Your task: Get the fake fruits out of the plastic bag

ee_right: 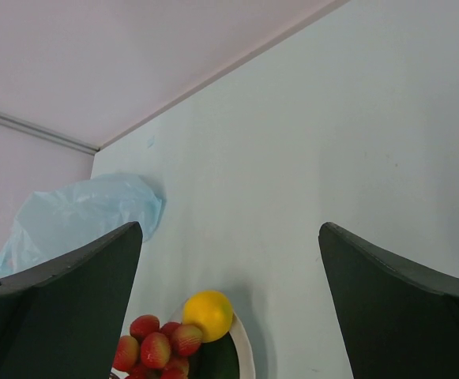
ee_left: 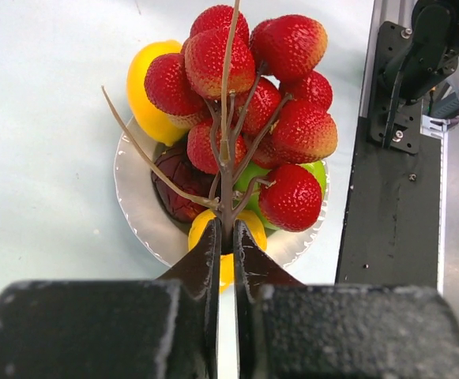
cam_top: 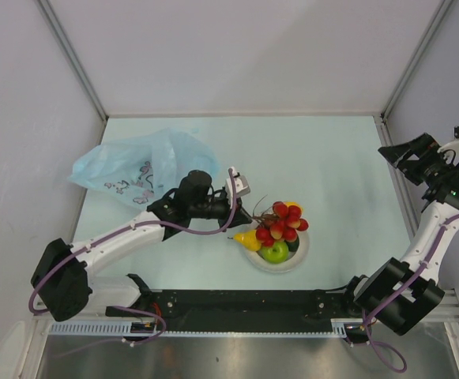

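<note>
Fruit bunch [ee_left: 253, 110], stem [ee_left: 227, 185] pointing into clamped left end effector [ee_left: 225, 246], right end effector [ee_right: 229, 237] splayed

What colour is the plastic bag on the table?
The bag is light blue with dark drawings; top view best.

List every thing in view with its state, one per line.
Left gripper, shut on the stem of the red bunch.
Red bunch, held over the plate.
Right gripper, open, empty.
Bag, crumpled, in neither gripper.
Plate, piled with fruit.
Lemon, on the plate.
Apple, on the plate.
</note>
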Available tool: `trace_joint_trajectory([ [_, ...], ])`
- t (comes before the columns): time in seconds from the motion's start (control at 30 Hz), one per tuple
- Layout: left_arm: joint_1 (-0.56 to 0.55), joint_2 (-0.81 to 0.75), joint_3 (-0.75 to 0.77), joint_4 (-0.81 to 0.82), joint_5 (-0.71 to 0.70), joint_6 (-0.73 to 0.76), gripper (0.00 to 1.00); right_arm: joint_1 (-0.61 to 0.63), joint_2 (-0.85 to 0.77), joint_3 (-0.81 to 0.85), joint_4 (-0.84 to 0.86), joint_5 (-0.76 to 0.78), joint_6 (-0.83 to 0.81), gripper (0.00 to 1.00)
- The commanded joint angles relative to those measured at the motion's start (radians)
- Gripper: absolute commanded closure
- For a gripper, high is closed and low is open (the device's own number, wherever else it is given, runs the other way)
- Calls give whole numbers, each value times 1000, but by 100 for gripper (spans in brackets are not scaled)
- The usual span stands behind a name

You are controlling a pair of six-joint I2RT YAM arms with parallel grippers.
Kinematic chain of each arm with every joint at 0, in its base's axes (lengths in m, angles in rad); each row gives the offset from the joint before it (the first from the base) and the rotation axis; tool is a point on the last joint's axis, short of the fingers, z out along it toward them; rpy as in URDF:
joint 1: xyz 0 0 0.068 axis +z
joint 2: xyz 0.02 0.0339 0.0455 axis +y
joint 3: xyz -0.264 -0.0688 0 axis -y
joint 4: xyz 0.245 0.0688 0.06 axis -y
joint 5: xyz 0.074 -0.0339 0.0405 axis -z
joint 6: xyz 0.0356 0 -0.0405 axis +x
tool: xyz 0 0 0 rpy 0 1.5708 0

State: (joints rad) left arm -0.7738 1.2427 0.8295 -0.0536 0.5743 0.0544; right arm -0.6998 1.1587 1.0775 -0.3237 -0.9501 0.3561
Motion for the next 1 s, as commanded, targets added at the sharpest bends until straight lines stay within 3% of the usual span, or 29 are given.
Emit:
trace_joint_trajectory([
  [0.0, 7, 0, -12, 76, -19, 24, 91, -9, -14, 1, 35, -7, 15, 0],
  [0.97, 48, 80, -23, 100, -11, 70, 27, -18, 19, -19, 71, -4, 24, 0],
])
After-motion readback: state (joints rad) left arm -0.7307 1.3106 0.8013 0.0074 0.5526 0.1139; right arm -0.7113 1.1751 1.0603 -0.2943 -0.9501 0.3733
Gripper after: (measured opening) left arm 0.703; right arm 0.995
